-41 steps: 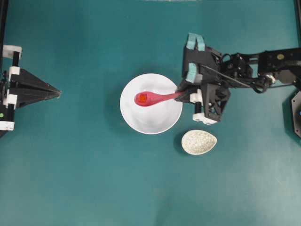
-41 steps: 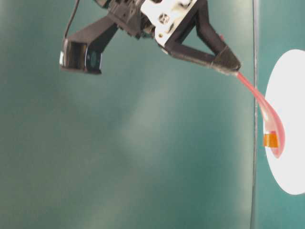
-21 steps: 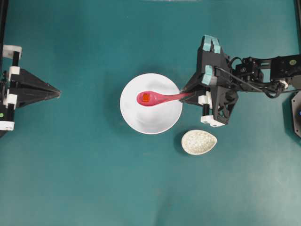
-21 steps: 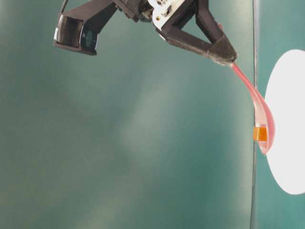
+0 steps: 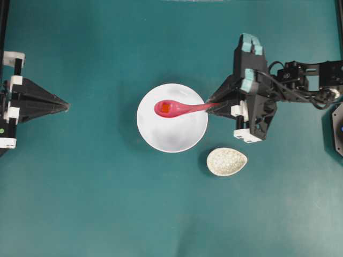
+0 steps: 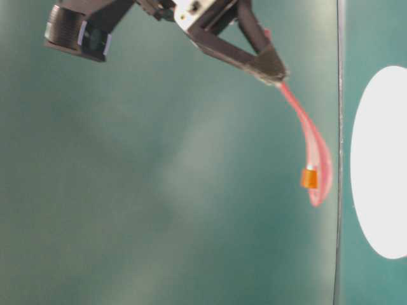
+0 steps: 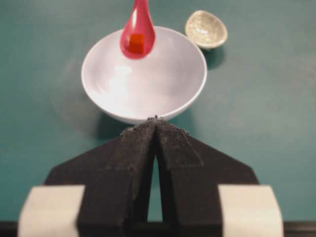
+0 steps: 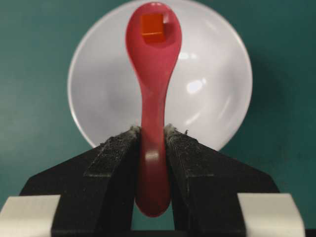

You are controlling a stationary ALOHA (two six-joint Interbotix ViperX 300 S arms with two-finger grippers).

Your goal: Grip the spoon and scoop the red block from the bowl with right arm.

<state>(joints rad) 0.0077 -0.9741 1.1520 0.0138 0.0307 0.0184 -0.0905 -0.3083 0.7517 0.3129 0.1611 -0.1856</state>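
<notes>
My right gripper [image 8: 152,132] is shut on the handle of the pink-red spoon [image 8: 153,84], [image 5: 179,108]. The spoon hangs in the air above the white bowl [image 5: 177,136], clear of it in the table-level view [image 6: 316,159]. The red block [image 5: 166,107], [image 8: 152,23], [image 6: 309,178] sits in the spoon's scoop. In the left wrist view the spoon [image 7: 138,24] and block [image 7: 137,42] float over the bowl [image 7: 163,84]. My left gripper [image 7: 155,120], [image 5: 65,105] rests shut and empty at the far left.
A small oval speckled dish [image 5: 226,161], [image 7: 206,29] stands just right of the bowl, below the right gripper [image 5: 210,108]. Teal table cloth [image 5: 107,203] surrounds everything. A black fixture [image 5: 337,128] sits at the right edge.
The right gripper has lifted and drawn back to the right, raising the spoon with the red block out of the bowl. The left gripper has not moved.
</notes>
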